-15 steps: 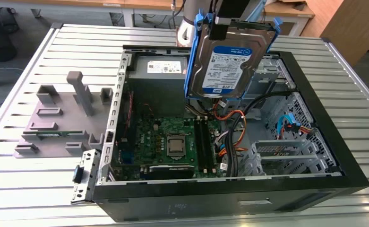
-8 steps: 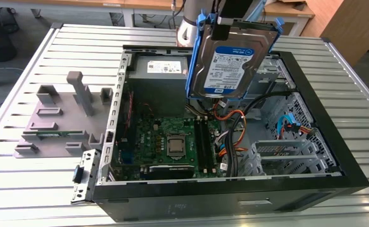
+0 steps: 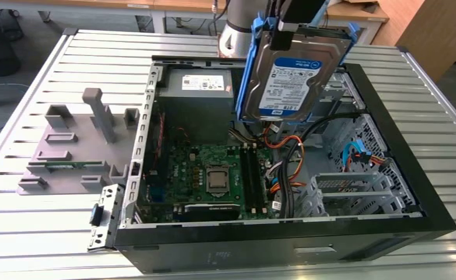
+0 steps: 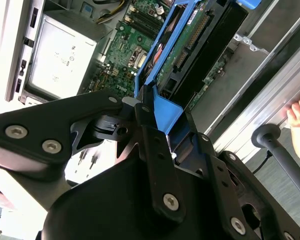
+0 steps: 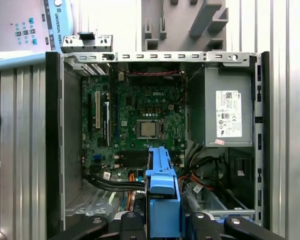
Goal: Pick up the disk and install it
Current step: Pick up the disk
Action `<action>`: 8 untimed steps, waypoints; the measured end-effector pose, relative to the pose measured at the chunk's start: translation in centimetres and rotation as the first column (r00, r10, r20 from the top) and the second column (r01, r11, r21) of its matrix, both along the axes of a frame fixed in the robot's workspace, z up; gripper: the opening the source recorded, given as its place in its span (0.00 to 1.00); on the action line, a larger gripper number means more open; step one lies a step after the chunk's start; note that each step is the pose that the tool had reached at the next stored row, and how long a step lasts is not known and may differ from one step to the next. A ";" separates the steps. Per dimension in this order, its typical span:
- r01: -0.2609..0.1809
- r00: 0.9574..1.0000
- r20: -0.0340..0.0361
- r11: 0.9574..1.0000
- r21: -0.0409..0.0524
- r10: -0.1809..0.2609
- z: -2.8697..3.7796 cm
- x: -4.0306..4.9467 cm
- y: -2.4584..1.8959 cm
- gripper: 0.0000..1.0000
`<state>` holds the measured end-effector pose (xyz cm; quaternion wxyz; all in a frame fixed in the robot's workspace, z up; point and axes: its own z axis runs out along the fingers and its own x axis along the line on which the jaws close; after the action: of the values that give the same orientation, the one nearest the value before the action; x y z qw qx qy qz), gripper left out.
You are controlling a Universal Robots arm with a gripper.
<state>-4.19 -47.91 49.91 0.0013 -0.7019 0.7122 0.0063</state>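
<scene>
Ribbed metal table lies under an open computer case. My gripper is clamped on the blue rail end of the disk, which hangs upright, label outward, above the case's interior, clear of the motherboard and the cables. I judge pickup done and installing underway but unfinished. Seating it calls for squaring the rails with the metal cage.

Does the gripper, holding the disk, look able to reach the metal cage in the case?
Probably yes: the gripper holds the disk above the open case; cables beside the cage may crowd it.
</scene>
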 end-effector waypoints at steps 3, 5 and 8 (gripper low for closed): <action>0.000 1.000 0.000 1.000 0.000 0.000 -0.01 0.38 -0.02 0.36; 0.000 1.000 0.000 1.000 0.000 0.000 -0.01 0.63 -0.03 0.36; 0.000 1.000 0.000 1.000 0.000 0.000 -0.01 0.93 -0.05 0.36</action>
<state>-3.26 -47.96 49.89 0.0013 -0.7019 0.7122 0.0064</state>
